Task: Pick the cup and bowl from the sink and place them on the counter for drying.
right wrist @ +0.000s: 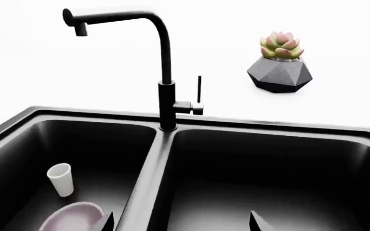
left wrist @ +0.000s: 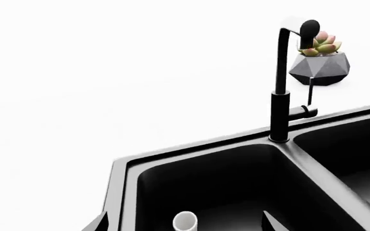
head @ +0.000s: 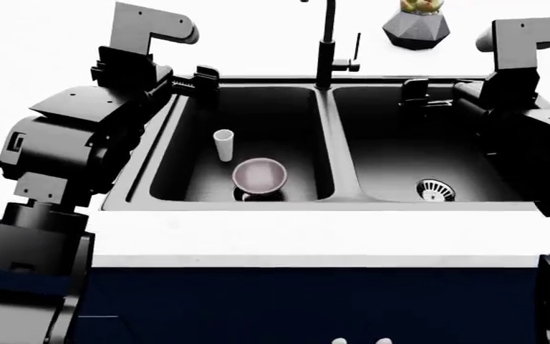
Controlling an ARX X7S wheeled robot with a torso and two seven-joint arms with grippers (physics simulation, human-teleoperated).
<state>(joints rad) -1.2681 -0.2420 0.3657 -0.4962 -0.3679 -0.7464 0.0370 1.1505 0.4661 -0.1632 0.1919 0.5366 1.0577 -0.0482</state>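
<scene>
The cup (head: 223, 144) stands upright in the left basin of the black sink (head: 346, 188), just behind the pink bowl (head: 258, 175), which sits over that basin's drain; the right basin holds only its metal strainer (head: 437, 190). Around the sink spreads the bright white counter (head: 314, 240) above navy cabinets (head: 304, 304), with the black faucet (right wrist: 162, 67) and a grey faceted planter (right wrist: 280, 74) behind. The left gripper (head: 201, 80) hangs over the sink's back-left corner and the right gripper (head: 418, 94) over the right basin's rear, each with its 2 fingers spread and holding nothing.

Dark navy cabinets (head: 304, 301) under bright, even light.
</scene>
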